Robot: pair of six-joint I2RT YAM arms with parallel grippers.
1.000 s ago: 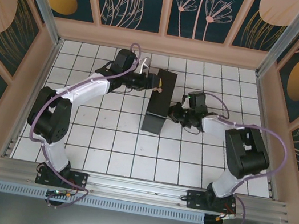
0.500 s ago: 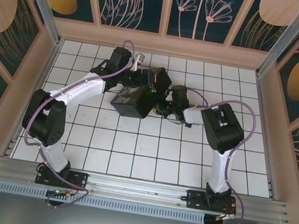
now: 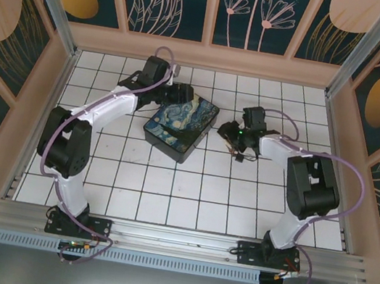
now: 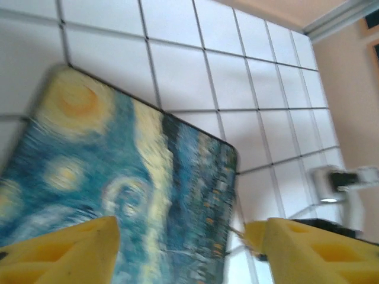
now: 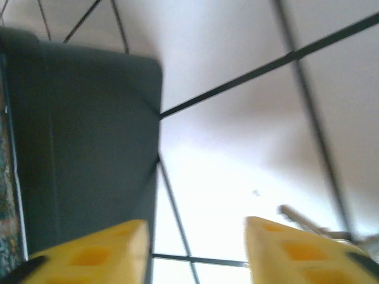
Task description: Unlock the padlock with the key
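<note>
A box painted with a blue and yellow starry sky point(image 3: 178, 131) lies flat on the white tiles, lid up. My left gripper point(image 3: 178, 96) hovers at its far left corner. In the left wrist view it point(image 4: 182, 231) stands open above the blurred lid point(image 4: 118, 177), holding nothing. My right gripper point(image 3: 227, 132) is just right of the box, apart from it. In the right wrist view it point(image 5: 195, 228) is open over bare tile, the box's dark side wall point(image 5: 83, 148) to its left. A thin grey blurred sliver point(image 5: 299, 218) lies by the right finger; I cannot tell whether it is the key. The padlock is hidden.
A raised beige rim point(image 3: 205, 55) and patterned panels enclose the tiled floor point(image 3: 165, 196) on three sides. Cables loop off both arms. The near half of the floor is bare tile up to the metal rail point(image 3: 173, 238).
The box went from standing on edge to tilted to lying flat, painted lid up. The right gripper opened from shut and drew back right; the left gripper opened wider at the box's far corner.
</note>
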